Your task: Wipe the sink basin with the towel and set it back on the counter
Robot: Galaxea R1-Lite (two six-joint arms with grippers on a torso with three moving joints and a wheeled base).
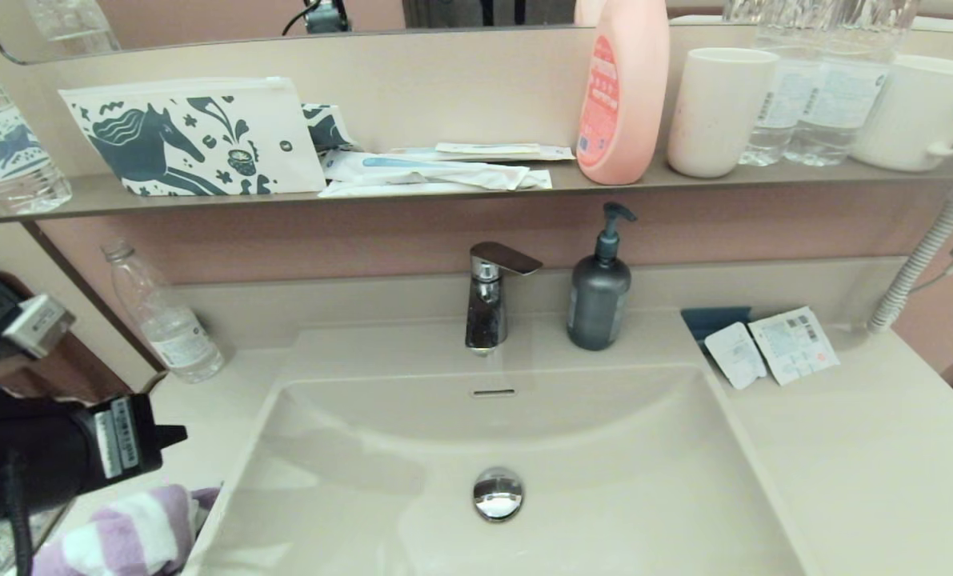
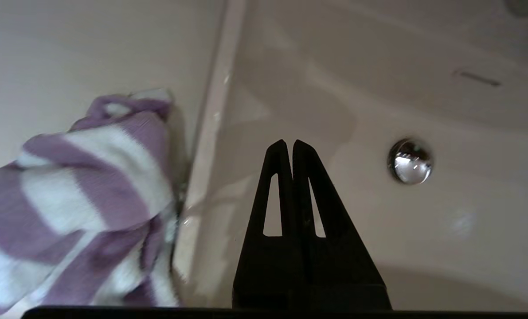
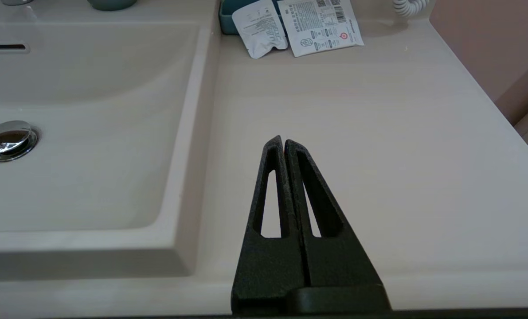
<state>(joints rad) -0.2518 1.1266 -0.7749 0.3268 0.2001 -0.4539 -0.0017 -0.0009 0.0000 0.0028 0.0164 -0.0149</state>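
The purple and white striped towel (image 1: 128, 538) (image 2: 80, 199) lies bunched on the counter (image 1: 844, 448) just left of the sink basin's rim. The beige sink basin (image 1: 604, 480) (image 2: 423, 230) (image 3: 91, 133) has a chrome drain plug (image 1: 498, 494) (image 2: 409, 160) (image 3: 7, 139) and an overflow slot (image 1: 494, 392). My left arm (image 1: 60, 456) hangs over the counter's left end. The left gripper (image 2: 290, 142) is shut and empty, over the basin's left side, beside the towel and apart from it. My right gripper (image 3: 283, 141) is shut and empty above the bare counter (image 3: 357, 133) right of the basin; the head view does not show it.
A chrome faucet (image 1: 488, 296) and dark soap dispenser (image 1: 600, 292) stand behind the basin. A plastic bottle (image 1: 164, 316) stands at the back left; paper sachets (image 1: 772, 346) (image 3: 297, 26) lie at the back right. The shelf (image 1: 444, 192) above carries a horse-print pouch (image 1: 196, 136), pink bottle, cups.
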